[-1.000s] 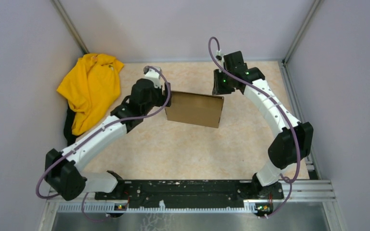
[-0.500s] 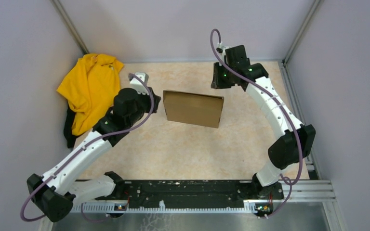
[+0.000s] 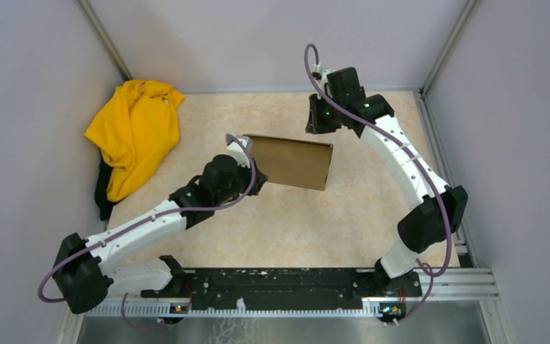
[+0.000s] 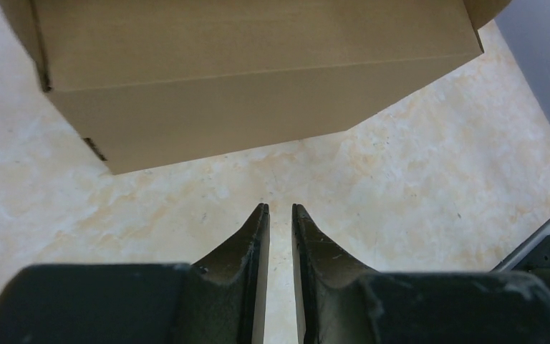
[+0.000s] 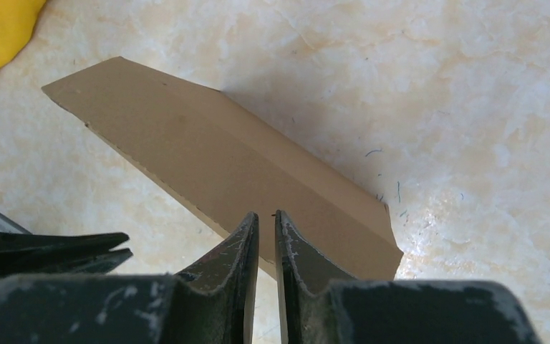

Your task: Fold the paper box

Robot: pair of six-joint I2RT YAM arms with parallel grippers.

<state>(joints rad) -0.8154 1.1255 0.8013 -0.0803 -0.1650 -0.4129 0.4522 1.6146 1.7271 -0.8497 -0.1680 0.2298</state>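
Mid-worktop (image 3: 293,215): plain brown box (image 3: 290,163), still open, ungripped. Left claw (image 4: 277,208) nearly closed, empty, just short of box's side. Right claw (image 5: 265,213) nearly closed, empty, near far edge.

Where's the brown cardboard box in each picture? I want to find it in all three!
Top camera: the box lies in the middle of the table, to the right of the yellow cloth.
Left wrist camera: the box fills the top of the picture.
Right wrist camera: the box slants across the middle, from upper left to lower right.
Shared landmark: the beige marbled table shows beside the box in all three.
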